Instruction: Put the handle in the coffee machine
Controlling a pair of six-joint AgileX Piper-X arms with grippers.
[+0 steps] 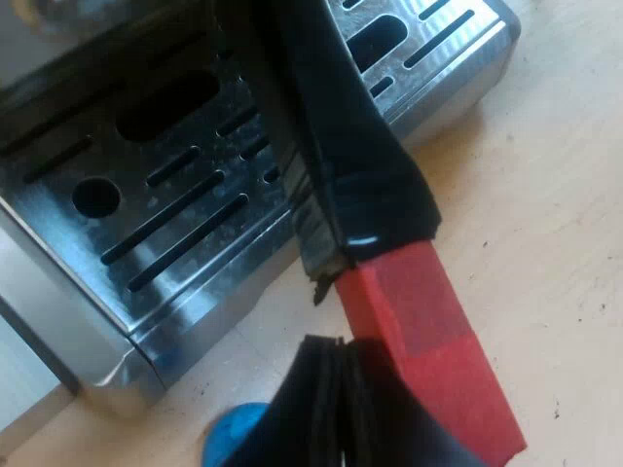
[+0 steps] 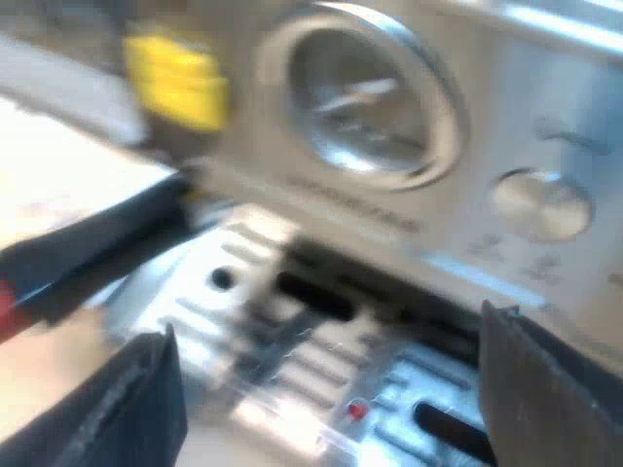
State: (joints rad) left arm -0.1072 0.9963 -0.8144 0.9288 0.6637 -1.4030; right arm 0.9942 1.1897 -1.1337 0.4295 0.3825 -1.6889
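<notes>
The handle (image 1: 375, 165) is sticking out from the coffee machine (image 1: 165, 224), the left claw (image 1: 336, 360) sitting at its red end; I cannot tell its grip. The right claw (image 2: 331, 389) is gaping wide, empty, facing the machine.

Handle (image 1: 370, 185) black, red-ended; drip tray (image 1: 214, 284) silver, slotted.

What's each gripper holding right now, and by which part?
Right gripper: open, holds nothing. Left gripper is against the handle's red end; whether it grips cannot be told.
</notes>
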